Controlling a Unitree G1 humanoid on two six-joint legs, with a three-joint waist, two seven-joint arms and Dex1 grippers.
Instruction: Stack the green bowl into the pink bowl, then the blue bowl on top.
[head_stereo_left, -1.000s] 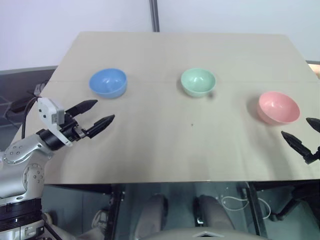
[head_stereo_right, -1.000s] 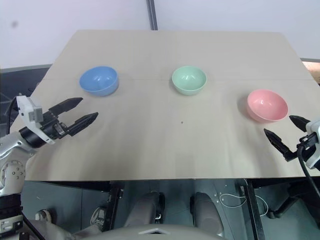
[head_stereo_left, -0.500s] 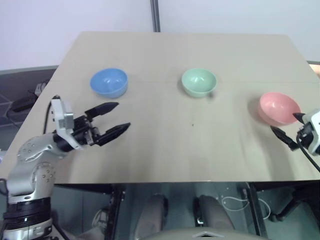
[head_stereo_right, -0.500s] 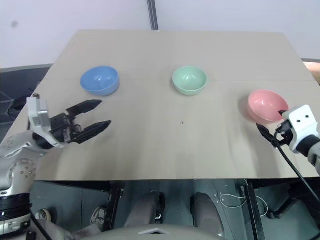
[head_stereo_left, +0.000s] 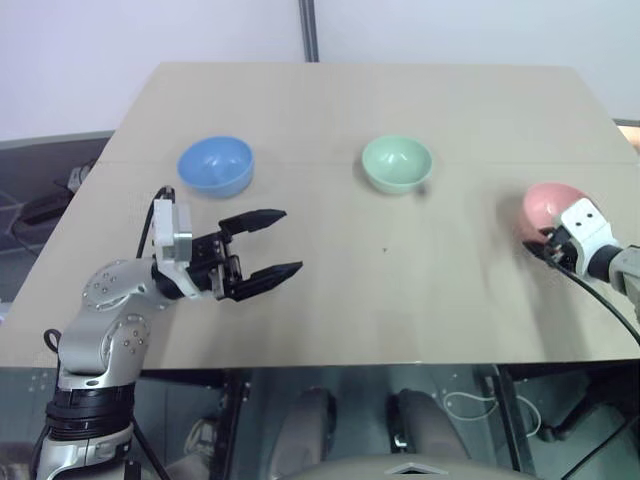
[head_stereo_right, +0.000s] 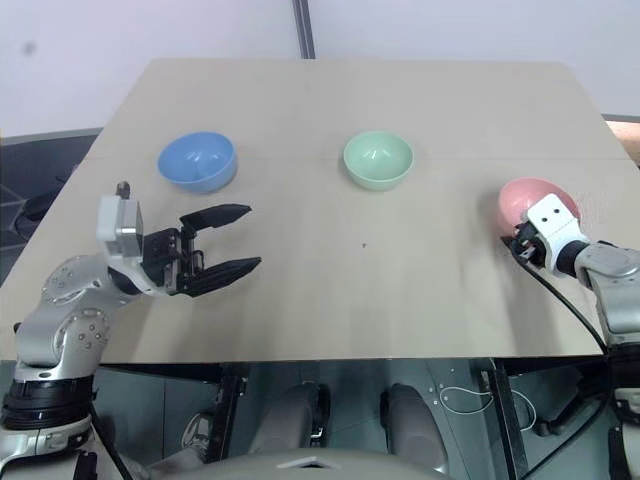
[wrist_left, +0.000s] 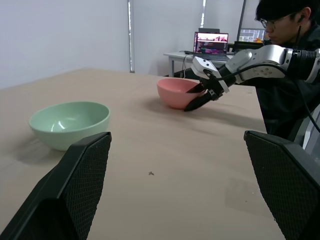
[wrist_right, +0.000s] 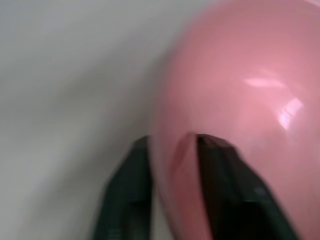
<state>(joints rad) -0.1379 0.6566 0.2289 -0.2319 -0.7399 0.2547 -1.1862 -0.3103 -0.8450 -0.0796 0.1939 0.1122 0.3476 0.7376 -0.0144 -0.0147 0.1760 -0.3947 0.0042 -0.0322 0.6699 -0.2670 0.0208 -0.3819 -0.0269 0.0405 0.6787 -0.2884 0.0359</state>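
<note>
Pink bowl (head_stereo_left: 548, 205), the small round salmon plastic one, sat at the right end of the pale wooden table (head_stereo_left: 340, 100), and it serves as the landmark for the rest. The small round mint-green plastic bowl (head_stereo_left: 397, 164) stood well to its left and a little farther back, with the small round sky-blue plastic bowl (head_stereo_left: 216, 165) farther left again, so all three lay apart and unstacked. The right gripper (wrist_left: 196, 97) was pinched on the pink bowl's near rim, one black finger (wrist_right: 227, 195) inside the wall and the other outside. Since this bowl is meant to receive the others, the grip probably served to steady or reposition it. That arm reached in from the table's right edge, with the gripper angled slightly downward onto the rim. Far to the left of the pink bowl, the left gripper (head_stereo_left: 270, 243) hovered just above the tabletop with its fingers spread wide and nothing between them, pointing across toward the green bowl, likely poised to fetch it.
</note>
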